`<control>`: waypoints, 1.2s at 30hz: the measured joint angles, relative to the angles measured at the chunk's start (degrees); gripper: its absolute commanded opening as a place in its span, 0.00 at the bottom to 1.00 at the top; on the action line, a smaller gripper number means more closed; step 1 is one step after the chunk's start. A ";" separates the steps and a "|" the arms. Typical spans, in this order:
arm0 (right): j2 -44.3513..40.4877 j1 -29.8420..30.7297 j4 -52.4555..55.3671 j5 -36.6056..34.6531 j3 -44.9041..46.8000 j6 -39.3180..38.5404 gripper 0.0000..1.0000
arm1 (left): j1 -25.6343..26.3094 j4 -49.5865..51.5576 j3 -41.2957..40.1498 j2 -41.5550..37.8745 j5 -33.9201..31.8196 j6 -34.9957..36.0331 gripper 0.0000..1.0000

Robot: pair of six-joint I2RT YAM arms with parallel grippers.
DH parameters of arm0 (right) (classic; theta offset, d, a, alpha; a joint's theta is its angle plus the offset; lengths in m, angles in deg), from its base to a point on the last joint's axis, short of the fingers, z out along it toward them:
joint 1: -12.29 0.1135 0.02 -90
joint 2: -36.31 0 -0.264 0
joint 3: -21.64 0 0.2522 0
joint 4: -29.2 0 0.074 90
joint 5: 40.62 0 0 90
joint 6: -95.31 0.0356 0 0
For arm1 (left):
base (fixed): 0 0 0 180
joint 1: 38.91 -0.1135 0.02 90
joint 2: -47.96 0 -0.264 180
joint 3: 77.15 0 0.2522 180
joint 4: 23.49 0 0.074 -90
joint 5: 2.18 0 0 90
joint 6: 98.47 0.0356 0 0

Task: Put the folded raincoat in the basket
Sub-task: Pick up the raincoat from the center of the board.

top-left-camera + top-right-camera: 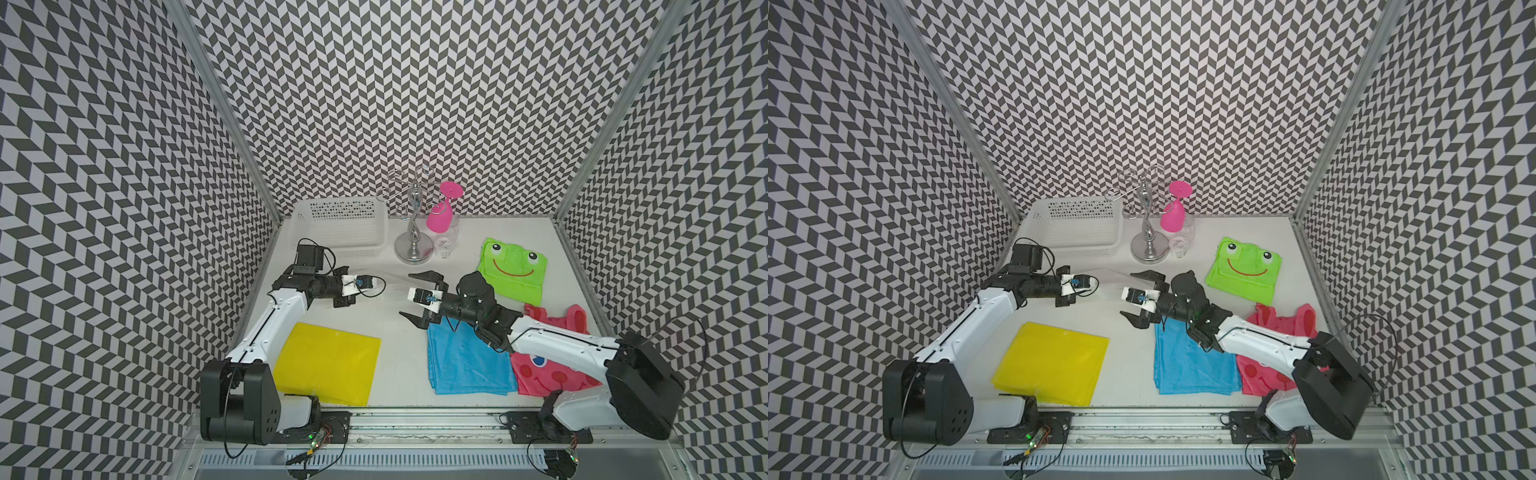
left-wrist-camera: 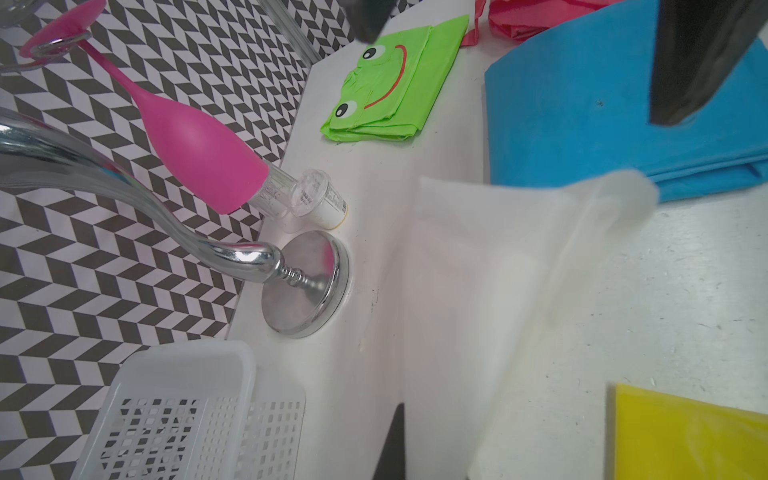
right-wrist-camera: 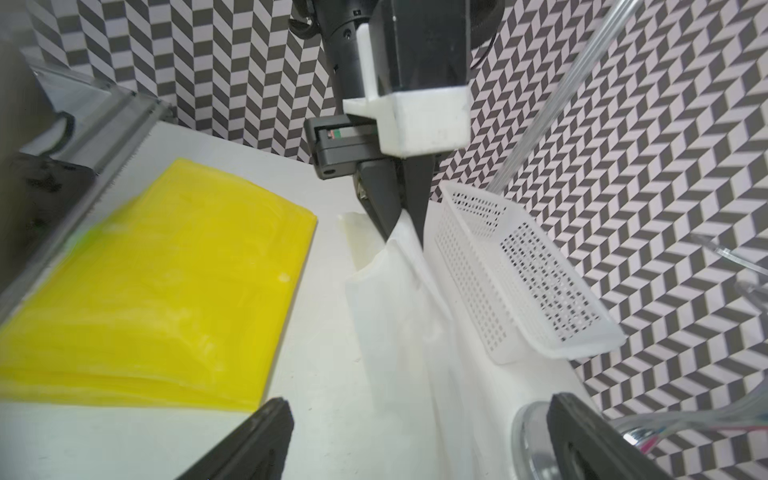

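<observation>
Against white tabletop (image 3: 324, 395), right wrist view alone shows left fingers (image 3: 376, 199) pinching raincoat (image 3: 399, 332).

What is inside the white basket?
Nothing shows inside the basket, only its holey white bottom. The left arm covers its near corner, so that bit is hidden.

fig. yellow raincoat (image 1: 328, 365), folded flat, near left of table (image 1: 399, 316); blue raincoat (image 1: 465, 365), folded, near right, just beside a red spotted one (image 1: 559, 322); green frog raincoat (image 1: 513, 270), far right; chrome stand (image 1: 413, 247) at back, pink glass (image 1: 440, 218) hung inverted, clear cup (image 1: 445, 246) beside its base.
</observation>
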 measured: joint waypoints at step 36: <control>5.22 -0.22 -0.63 3.13 -8.70 4.02 0.00 | -3.26 10.84 1.84 -2.10 7.43 9.60 0.78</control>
